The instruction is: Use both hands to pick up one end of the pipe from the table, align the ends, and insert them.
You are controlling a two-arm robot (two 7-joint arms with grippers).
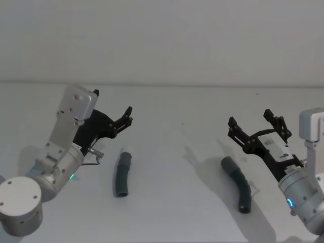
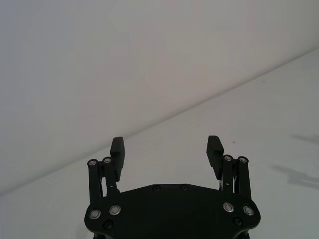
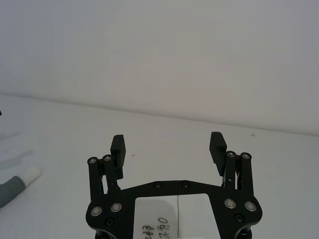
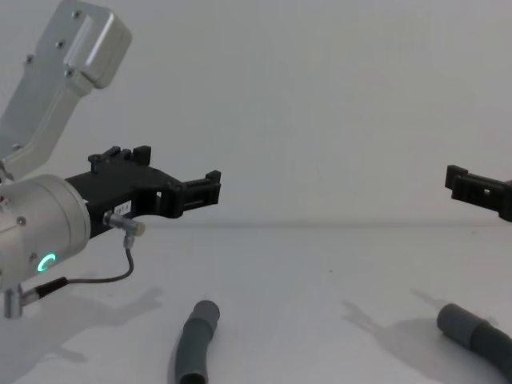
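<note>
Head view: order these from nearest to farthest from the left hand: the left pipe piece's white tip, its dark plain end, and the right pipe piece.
1. White tip, left side, close by the left hand.
2. Dark plain end, same piece, nearer the robot.
3. Right pipe piece, far on the right.

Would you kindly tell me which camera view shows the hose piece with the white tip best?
The head view: the whole white-tipped hose piece lies on the table, near the open left gripper. The chest view sees it side-on at the bottom edge. The right wrist view catches just its tipped end.
</note>
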